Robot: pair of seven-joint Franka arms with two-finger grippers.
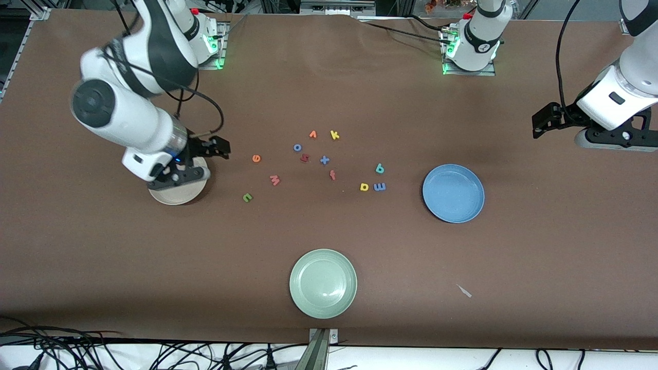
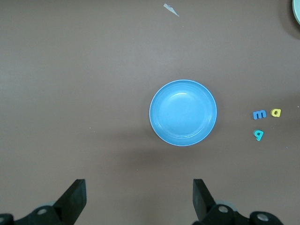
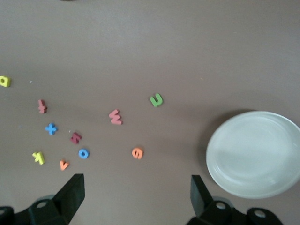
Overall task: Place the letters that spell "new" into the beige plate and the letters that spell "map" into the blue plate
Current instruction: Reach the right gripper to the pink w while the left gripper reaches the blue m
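Note:
The green "n" [image 1: 248,197], orange "e" [image 1: 256,158] and pinkish "w" [image 1: 275,180] lie on the table beside the beige plate [image 1: 175,195]. My right gripper [image 1: 181,177] hangs open and empty in the air over that plate, hiding part of it. The blue "m" [image 1: 379,187], yellow "a" [image 1: 364,187] and teal "p" [image 1: 380,168] lie together beside the empty blue plate [image 1: 453,193]. At the left arm's end of the table my left gripper [image 1: 611,139] is up in the air, open and empty. Its wrist view shows the blue plate [image 2: 183,112] and the "m" [image 2: 259,114].
Other loose letters lie mid-table: an orange "v" [image 1: 312,134], yellow "k" [image 1: 334,135], blue "o" [image 1: 297,147], dark red letter [image 1: 305,158], blue "x" [image 1: 324,160] and red "f" [image 1: 332,175]. A pale green plate [image 1: 323,283] and a small scrap [image 1: 464,291] lie nearer the front camera.

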